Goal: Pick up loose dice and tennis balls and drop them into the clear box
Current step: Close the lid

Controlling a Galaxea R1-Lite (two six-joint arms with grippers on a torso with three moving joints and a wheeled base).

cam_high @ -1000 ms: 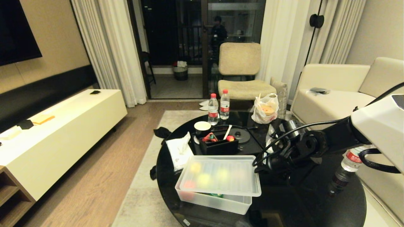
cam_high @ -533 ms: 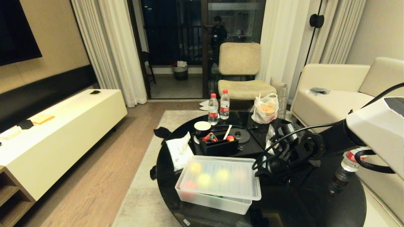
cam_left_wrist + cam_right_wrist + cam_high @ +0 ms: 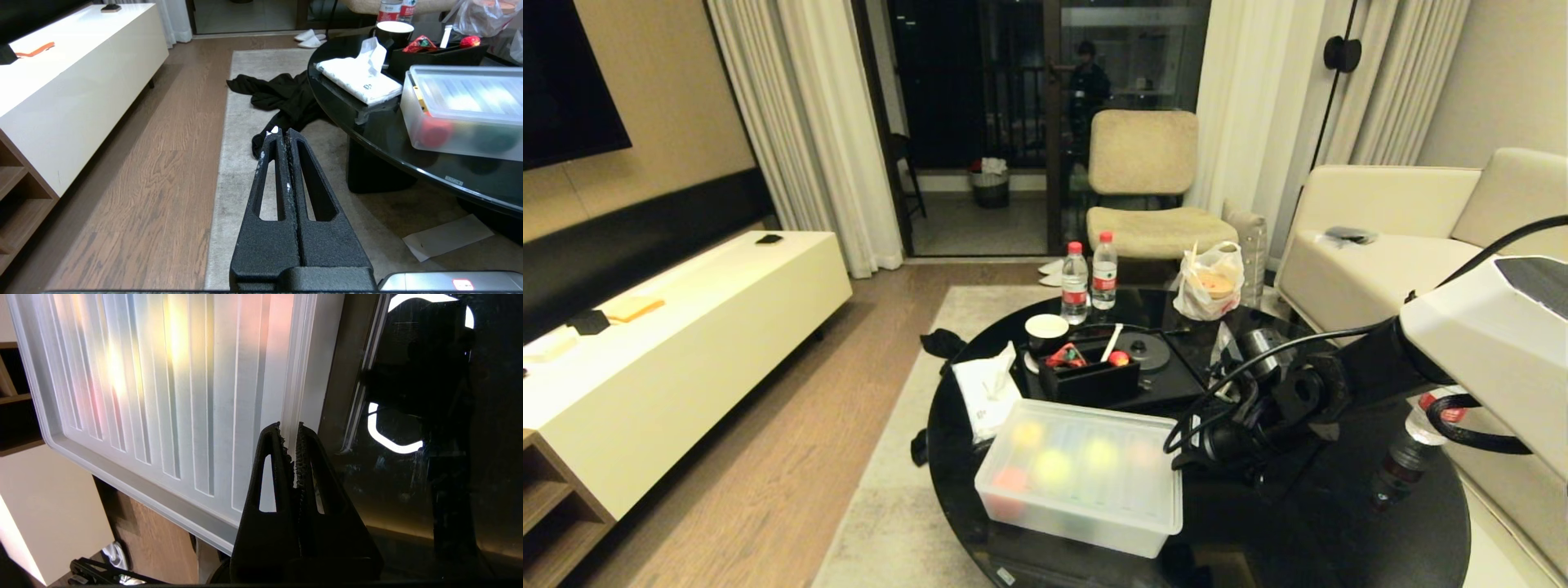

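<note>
The clear box (image 3: 1072, 526) stands on the front of the round black table (image 3: 1307, 531), with its ribbed lid (image 3: 1086, 461) lying flat on top. Through lid and wall show blurred shapes: a yellow one (image 3: 1027, 433), two yellow-green ones (image 3: 1052, 465), a red one (image 3: 1010, 480). I cannot tell dice from tennis balls among them. My right gripper (image 3: 1180, 457) is at the box's right side, shut on the lid's rim (image 3: 295, 375), which runs between its fingertips (image 3: 289, 428). My left gripper (image 3: 282, 132) hangs shut and empty over the rug, left of the table.
A black organiser tray (image 3: 1088, 377), a tissue pack (image 3: 987, 392), a cup (image 3: 1046, 328), two water bottles (image 3: 1075, 286) and a plastic bag (image 3: 1210, 282) stand behind the box. Another bottle (image 3: 1409, 445) is at the right. Dark cloth (image 3: 282, 94) lies on the rug.
The lid, which hung skewed over the box's right end, has come down and slid left until it lies square on the box. My right gripper went down with it.
</note>
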